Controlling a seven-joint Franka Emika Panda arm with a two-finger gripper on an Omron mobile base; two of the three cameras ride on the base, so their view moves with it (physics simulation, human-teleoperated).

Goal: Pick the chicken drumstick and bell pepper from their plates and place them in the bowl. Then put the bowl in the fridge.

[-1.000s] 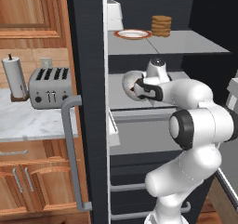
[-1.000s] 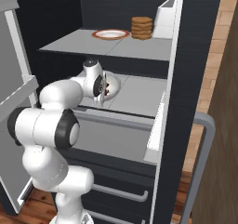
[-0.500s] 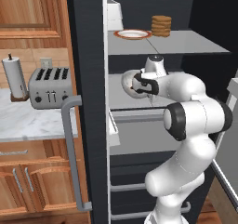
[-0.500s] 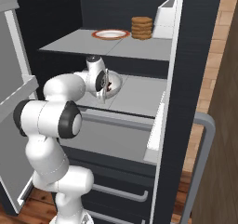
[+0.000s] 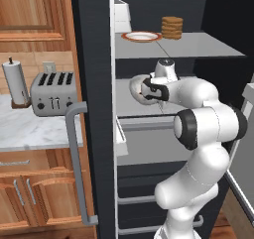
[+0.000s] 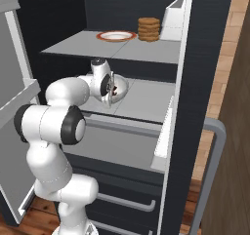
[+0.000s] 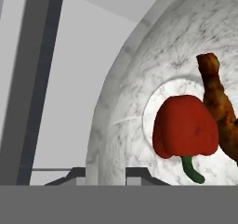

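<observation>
My gripper (image 5: 150, 90) (image 6: 108, 89) (image 7: 107, 174) is shut on the rim of the white-grey bowl (image 5: 138, 88) (image 6: 119, 88) (image 7: 139, 79). It holds the bowl tipped towards its side over the middle shelf (image 6: 146, 100) of the open black fridge (image 5: 94, 44). Whether the bowl touches the shelf I cannot tell. In the hand view the red bell pepper (image 7: 185, 128) lies inside the bowl, and the brown chicken drumstick (image 7: 217, 100) leans just right of it.
On the fridge's upper shelf (image 5: 198, 47) stand a plate with an orange-red rim (image 5: 141, 36) (image 6: 116, 35), a stack of brown rounds (image 5: 172, 27) (image 6: 149, 29) and a white box (image 6: 173, 17). The door's grey handle (image 5: 74, 163) hangs at the left. A toaster (image 5: 54, 91) and a paper-towel roll (image 5: 16, 82) are on the counter.
The elbow has lifted and swung a little, and the hand has carried the bowl slightly deeper over the middle shelf. The grip on the bowl is unchanged.
</observation>
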